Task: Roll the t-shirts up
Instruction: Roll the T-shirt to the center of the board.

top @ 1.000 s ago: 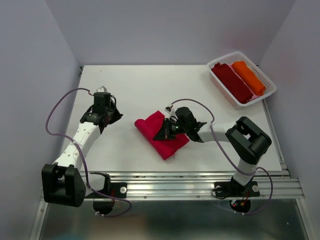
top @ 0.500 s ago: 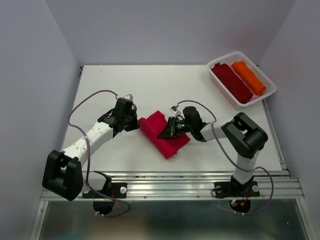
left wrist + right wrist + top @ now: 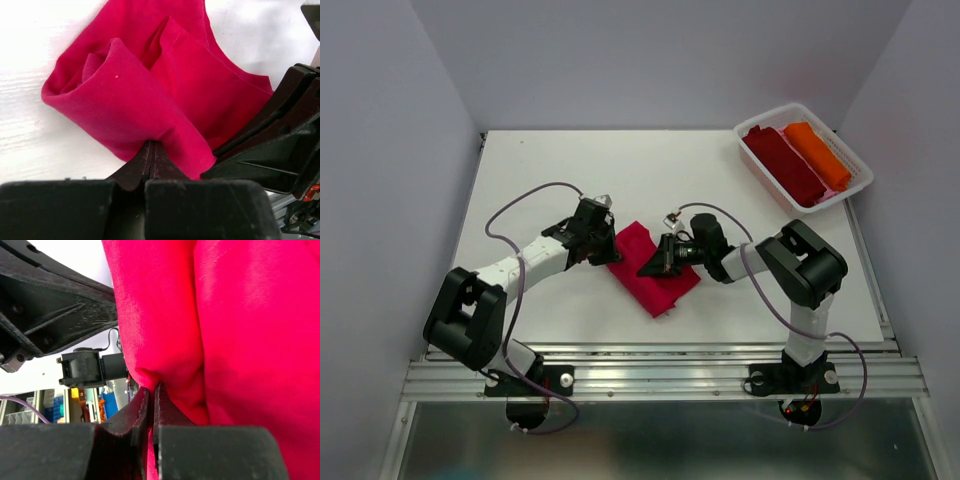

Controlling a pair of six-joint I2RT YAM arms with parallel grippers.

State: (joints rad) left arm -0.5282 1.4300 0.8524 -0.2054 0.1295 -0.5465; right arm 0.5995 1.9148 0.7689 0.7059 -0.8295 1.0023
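Crimson tee (image 3: 653, 272) lay near the centre of the table (image 3: 550, 180), a bit toward the near side, partly rolled into a fat loose tube w/ a flat flap left over; the tube's open end showed slack coils, not tight ones. On its left the left gripper (image 3: 151, 150) was clenched, tips pressed against the tube's near edge, though I couldn't tell if any cloth was nipped btwn them. From the opposite side the right gripper (image 3: 151, 390) was clenched on a small tuck of the same cloth. Both claws sat v. close, almost nose to nose across the bundle. Risks as I judged them: that tuck looked thin, so any tug could slip it free & let the coils spring open; if the two arms pulled apart instead of turning together, the crimson tee would prob. stretch flat & unroll; uneven pushing from one end could skew the tube into a cone; soft cloth might drag along the table rather than roll, bunching under the fingers; & w/ the claws so near each other, a small overshoot could knock them together. Well apart, at the far right corner, the basket (image 3: 857, 186) held a maroon tee (image 3: 785, 165) & an orange tee (image 3: 817, 153), rolled side by side, clear of all this
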